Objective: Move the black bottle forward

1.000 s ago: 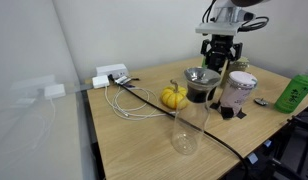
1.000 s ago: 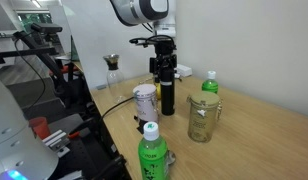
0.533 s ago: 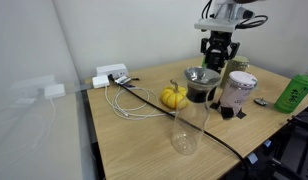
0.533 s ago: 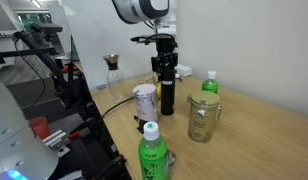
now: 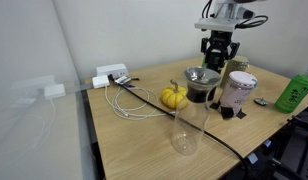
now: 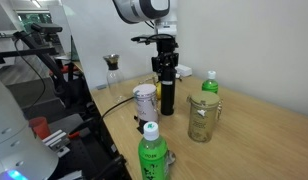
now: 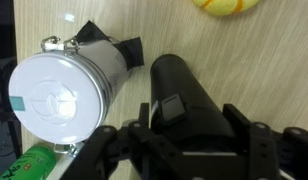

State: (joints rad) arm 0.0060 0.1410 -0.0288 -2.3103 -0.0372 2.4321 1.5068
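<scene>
The black bottle (image 6: pixel 166 95) stands upright on the wooden table (image 6: pixel 254 140), tall, slim and all black. My gripper (image 6: pixel 164 68) comes down from above and is shut on its upper part. In the wrist view the black bottle (image 7: pixel 184 88) fills the space between the two fingers (image 7: pixel 239 122) of my gripper (image 7: pixel 191 120), which press on its sides. In an exterior view my gripper (image 5: pixel 220 55) hangs behind the clear glass, and the bottle is mostly hidden there.
A white-lidded jar (image 7: pixel 59 95) stands close beside the bottle. A green bottle (image 6: pixel 152 155) is at the near edge and an olive lidded canister (image 6: pixel 202 118) on the bottle's far side. A yellow gourd (image 5: pixel 174 96), a clear glass (image 5: pixel 187 125) and cables (image 5: pixel 129 100) lie further off.
The jaws have closed onto the black bottle; one second ago they stood open around it. The bottle stays on the same spot.
</scene>
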